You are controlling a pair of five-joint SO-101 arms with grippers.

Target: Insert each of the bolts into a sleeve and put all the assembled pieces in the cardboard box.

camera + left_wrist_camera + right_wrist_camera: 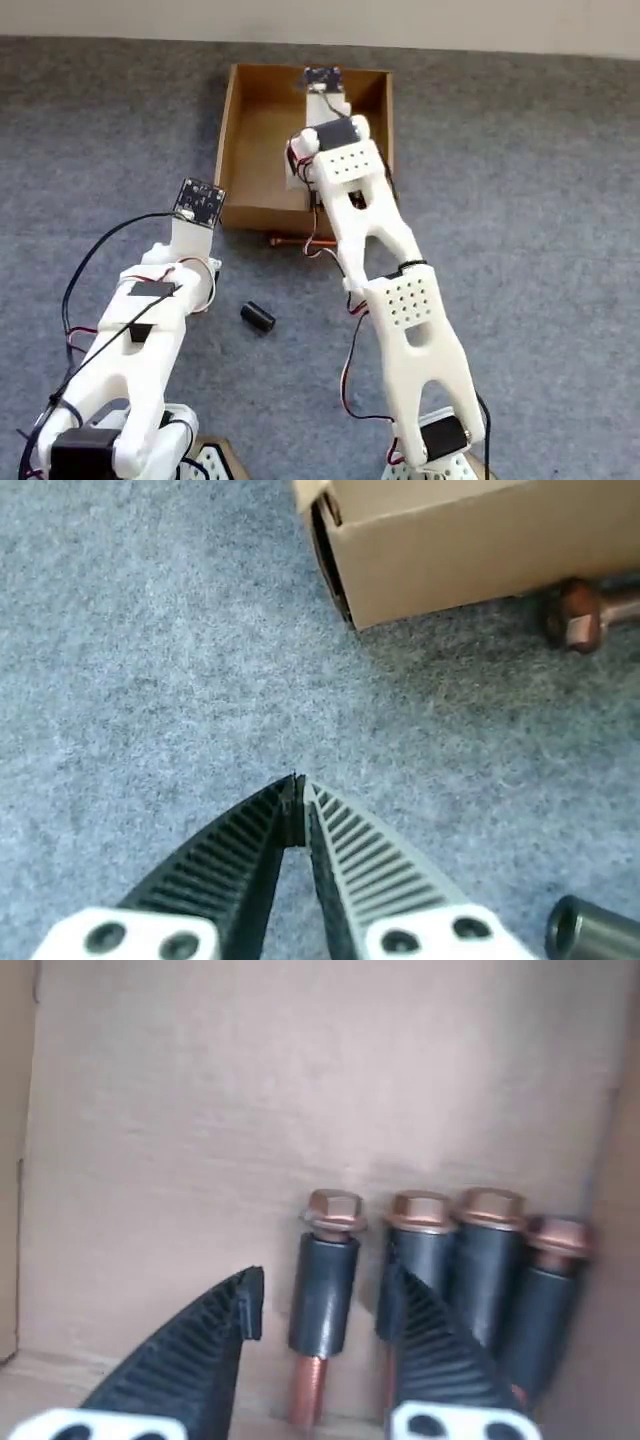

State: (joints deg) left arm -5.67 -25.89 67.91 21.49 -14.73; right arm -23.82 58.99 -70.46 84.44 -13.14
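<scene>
In the high view the cardboard box (232, 140) sits at the upper centre of the frame on grey carpet (520, 200). The right arm (345, 170) stretches up from the lower right with its wrist over the box's inside. The left arm (150, 320) is at the lower left, its wrist just off the box's lower left corner. A loose bolt (290, 240) lies on the carpet against the box's near wall, and a loose black sleeve (257, 317) lies below it, near the frame's centre. In the left wrist view the left gripper (302, 790) has its jaws pressed together on nothing. The box corner is at the upper right, the bolt's copper head is at the right edge, and the sleeve's open end is in the lower right corner. In the right wrist view the right gripper (323, 1305) is spread apart inside the box, its jaws either side of the leftmost assembled piece (325, 1260) without clamping it. Three other assembled pieces (488, 1260) lie in a row to its right. By my reading four pieces are boxed, and one bolt and one sleeve are left to join and drop in.
</scene>
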